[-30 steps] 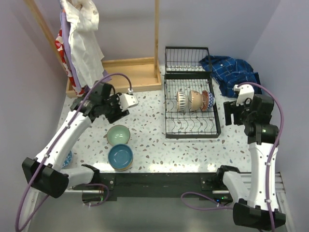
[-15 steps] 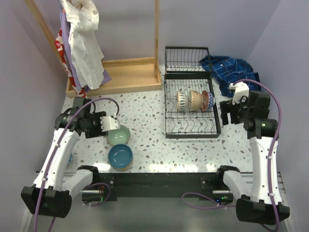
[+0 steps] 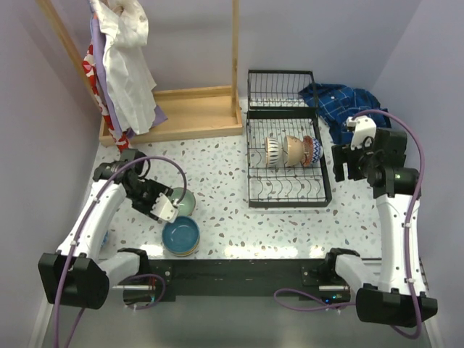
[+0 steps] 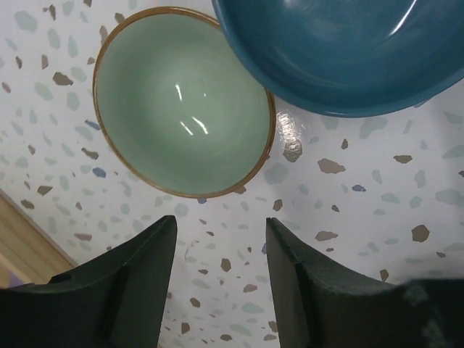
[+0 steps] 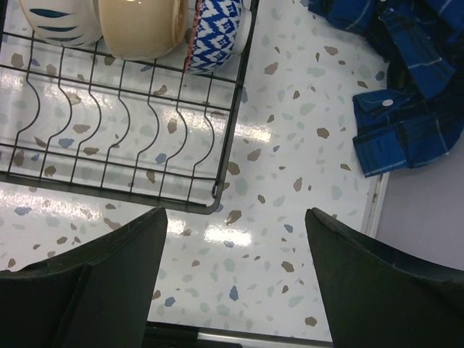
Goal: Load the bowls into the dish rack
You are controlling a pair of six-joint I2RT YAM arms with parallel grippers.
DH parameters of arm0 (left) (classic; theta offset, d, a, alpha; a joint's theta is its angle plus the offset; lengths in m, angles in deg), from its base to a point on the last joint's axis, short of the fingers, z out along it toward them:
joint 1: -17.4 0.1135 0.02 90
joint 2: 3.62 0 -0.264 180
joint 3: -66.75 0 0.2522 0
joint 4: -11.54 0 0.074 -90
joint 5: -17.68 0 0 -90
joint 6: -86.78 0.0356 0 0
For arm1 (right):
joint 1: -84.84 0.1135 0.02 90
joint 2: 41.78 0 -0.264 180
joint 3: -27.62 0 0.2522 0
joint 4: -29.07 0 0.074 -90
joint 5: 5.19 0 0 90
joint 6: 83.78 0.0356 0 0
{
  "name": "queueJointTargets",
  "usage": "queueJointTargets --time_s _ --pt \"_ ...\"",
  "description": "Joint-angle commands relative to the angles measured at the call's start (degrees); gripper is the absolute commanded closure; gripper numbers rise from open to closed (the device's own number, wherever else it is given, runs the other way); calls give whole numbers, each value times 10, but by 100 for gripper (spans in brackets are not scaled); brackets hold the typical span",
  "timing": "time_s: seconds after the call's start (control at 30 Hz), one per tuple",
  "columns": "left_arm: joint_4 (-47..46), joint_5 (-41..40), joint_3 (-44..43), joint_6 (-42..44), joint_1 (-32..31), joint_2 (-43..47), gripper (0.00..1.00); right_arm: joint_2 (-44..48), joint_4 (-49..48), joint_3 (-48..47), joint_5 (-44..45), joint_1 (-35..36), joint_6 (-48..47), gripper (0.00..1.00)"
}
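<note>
Counting what's racked: 3 bowls, striped (image 5: 61,18), beige (image 5: 141,25) and blue-patterned (image 5: 217,29), stand on edge in the dish rack (image 3: 286,190). To go: pale green bowl (image 4: 185,101) and teal bowl (image 4: 341,51), side by side on the table (image 3: 225,174). Left gripper (image 4: 220,232) hovers by the green one, fingers apart, empty. Right gripper (image 5: 235,225) hangs beside the rack's near-right corner, fingers apart, nothing held. Prob. past halfway.

Pale green bowl (image 4: 185,98), teal bowl (image 4: 341,51)
</note>
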Motion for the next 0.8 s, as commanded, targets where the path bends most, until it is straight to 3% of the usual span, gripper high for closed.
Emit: queueJointTargets --time_s 0.0,0.5,0.77 --pt "33 32 6 92 2 -39 43 -8 14 -32 29 3 12 19" --pt "-44 59 68 138 1 -84 46 -37 31 -51 56 -1 5 19" --pt "-99 55 91 152 1 -97 56 -41 24 -39 56 -1 6 19"
